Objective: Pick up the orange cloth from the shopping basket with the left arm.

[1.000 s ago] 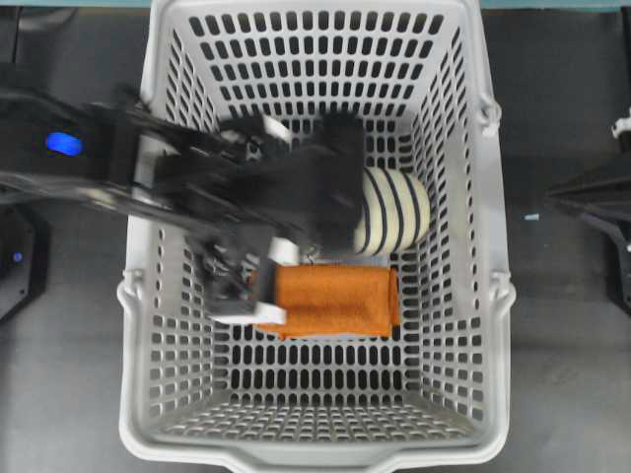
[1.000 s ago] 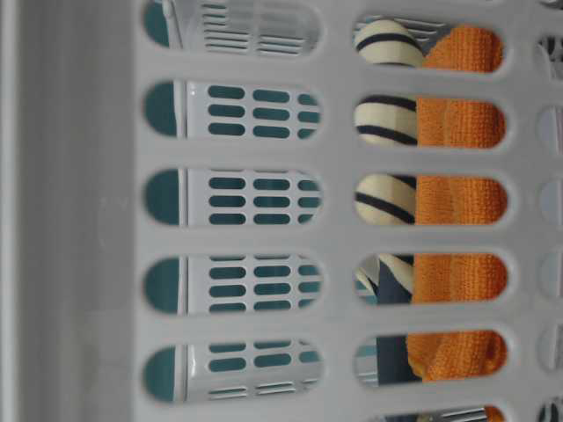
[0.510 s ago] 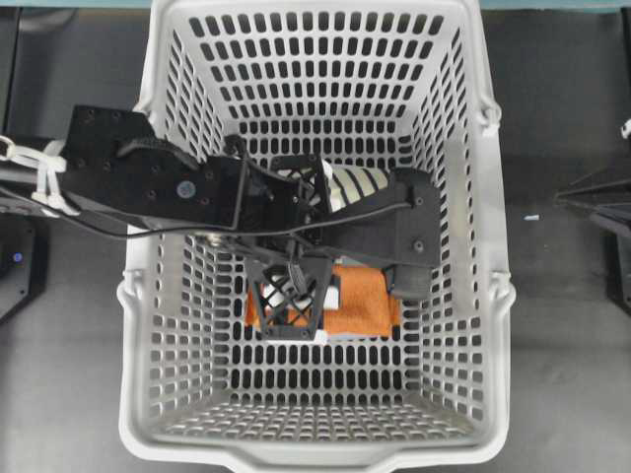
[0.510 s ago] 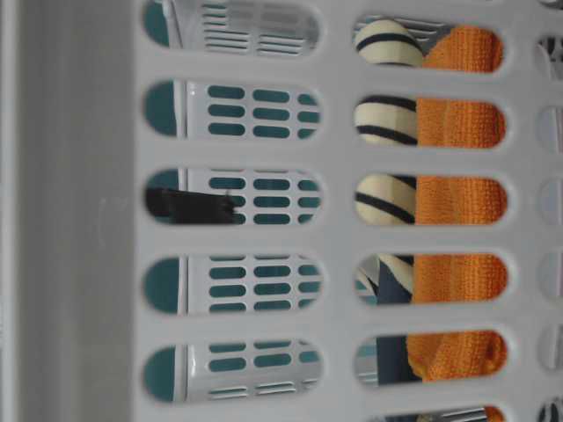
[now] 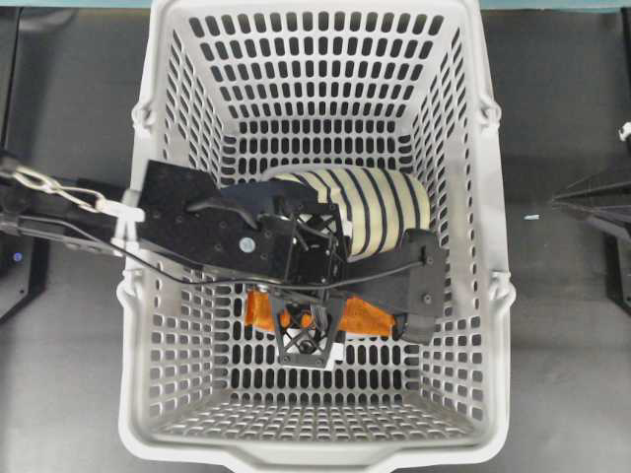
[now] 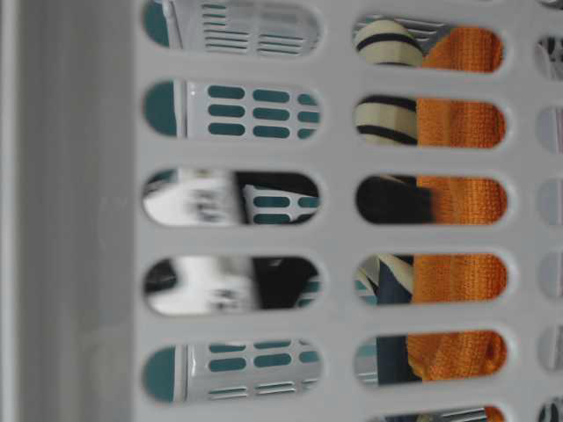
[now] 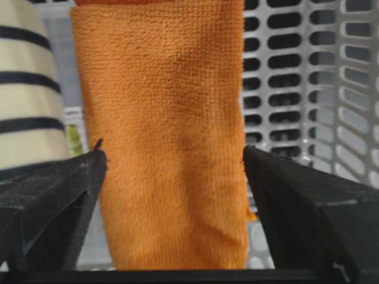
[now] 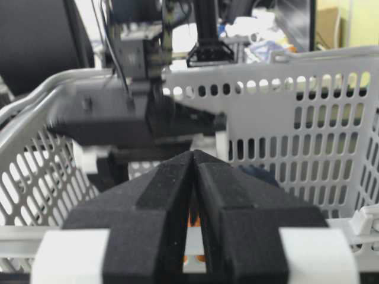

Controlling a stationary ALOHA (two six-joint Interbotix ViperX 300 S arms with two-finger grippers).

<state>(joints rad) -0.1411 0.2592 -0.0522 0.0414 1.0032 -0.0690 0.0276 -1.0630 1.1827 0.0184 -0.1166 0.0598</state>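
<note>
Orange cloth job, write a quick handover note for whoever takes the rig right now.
Left hand: open, down inside the shopping basket, one finger on each side of the orange cloth, not closed on it.
Right hand: shut, parked outside the basket, holding nothing.
Cloth lies on the basket floor beside the striped bundle.
Done: approach and lining up.
Left: close on the cloth, lift it out.

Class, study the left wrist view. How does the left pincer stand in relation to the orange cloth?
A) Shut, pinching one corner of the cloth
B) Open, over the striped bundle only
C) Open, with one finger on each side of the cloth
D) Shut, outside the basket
C: in the left wrist view the left pincer is open, its two black fingers standing apart on either side of the orange cloth, inside the shopping basket.
</note>
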